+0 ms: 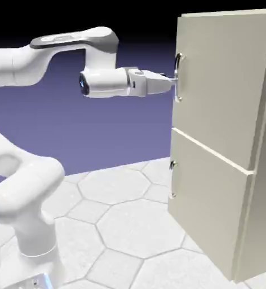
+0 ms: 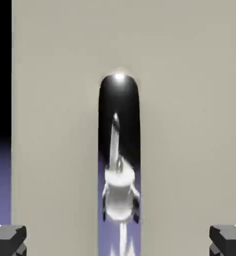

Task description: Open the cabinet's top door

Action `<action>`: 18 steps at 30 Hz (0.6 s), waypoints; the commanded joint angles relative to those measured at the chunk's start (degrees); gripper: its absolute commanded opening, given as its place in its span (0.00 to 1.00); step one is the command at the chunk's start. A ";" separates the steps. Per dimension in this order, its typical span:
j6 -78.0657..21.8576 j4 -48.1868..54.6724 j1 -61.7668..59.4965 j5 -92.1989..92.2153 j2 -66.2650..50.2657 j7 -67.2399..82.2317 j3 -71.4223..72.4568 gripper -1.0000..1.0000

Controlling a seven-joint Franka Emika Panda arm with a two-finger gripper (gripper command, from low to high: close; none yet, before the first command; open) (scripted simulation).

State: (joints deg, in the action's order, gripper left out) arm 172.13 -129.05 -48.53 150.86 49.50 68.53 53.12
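The tall beige cabinet (image 1: 217,141) stands at the exterior view's right, its two flat front panels meeting at a slanting seam. The top door (image 1: 222,84) is the larger panel, above the seam; its long, curved silver handle (image 1: 178,77) runs upright close to the door's edge nearer the arm. The lower door (image 1: 205,197) carries a shorter silver handle (image 1: 172,179) near that same edge.

The white arm (image 1: 101,48) reaches across at the height of the upper handle, its jaws (image 1: 173,82) right at the bar. In the hand view the jaws stand wide open, one dark, blocky tip at each bottom corner, with room on both sides of the mirror-smooth bar, which reflects the arm. Beige panel fills most of that view, matte and plain, ending in a straight edge at the left.

Between the arm's rounded, glossy base and the cabinet lies open floor (image 1: 141,226), pale stone-like tiles in octagons and smaller squares.
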 commanded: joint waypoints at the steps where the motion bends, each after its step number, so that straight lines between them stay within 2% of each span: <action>1: 0.00 0.00 0.00 0.00 0.00 0.00 0.00 0.00; 10: -5.87 -10.69 16.61 -9.83 1.93 -2.04 -13.40 0.00; 18: -11.67 -21.67 33.01 -26.01 8.15 -8.05 -29.07 0.00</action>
State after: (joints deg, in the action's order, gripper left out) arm 160.40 -150.71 -15.52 124.83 57.66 60.48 24.05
